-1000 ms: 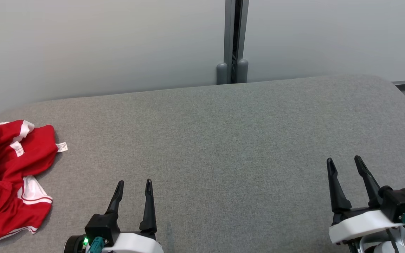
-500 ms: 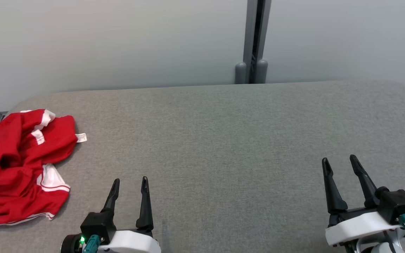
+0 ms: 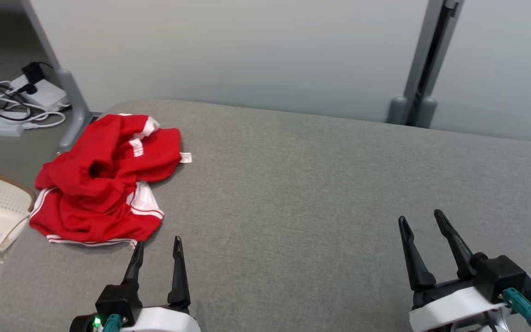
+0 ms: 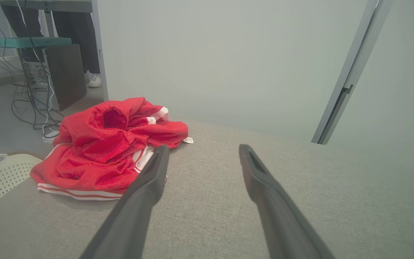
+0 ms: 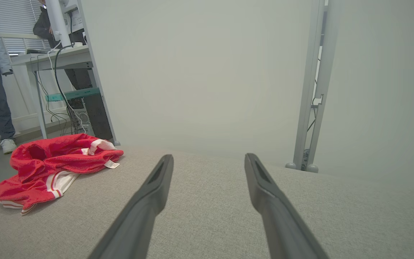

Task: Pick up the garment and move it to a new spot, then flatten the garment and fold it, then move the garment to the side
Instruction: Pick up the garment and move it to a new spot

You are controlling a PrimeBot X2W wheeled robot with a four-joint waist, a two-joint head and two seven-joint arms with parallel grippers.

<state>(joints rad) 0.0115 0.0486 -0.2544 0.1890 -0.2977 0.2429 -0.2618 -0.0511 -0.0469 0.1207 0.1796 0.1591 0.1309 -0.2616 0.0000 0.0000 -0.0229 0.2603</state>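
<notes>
Pre-grasp | garment point(image 3: 104, 184) crumpled, left end of bench point(image 3: 293, 184) | left gripper point(image 3: 158, 243) spread, empty, nearest, so I'd pick with it | right gripper point(image 3: 420, 217) spread, idle

Head looks down; both wrists look low across, sharing the garment point(image 3: 104, 184).

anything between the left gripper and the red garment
Nothing visible does. The garment lies crumpled just ahead and to the left of the open left gripper, with bare grey surface between them.
</notes>
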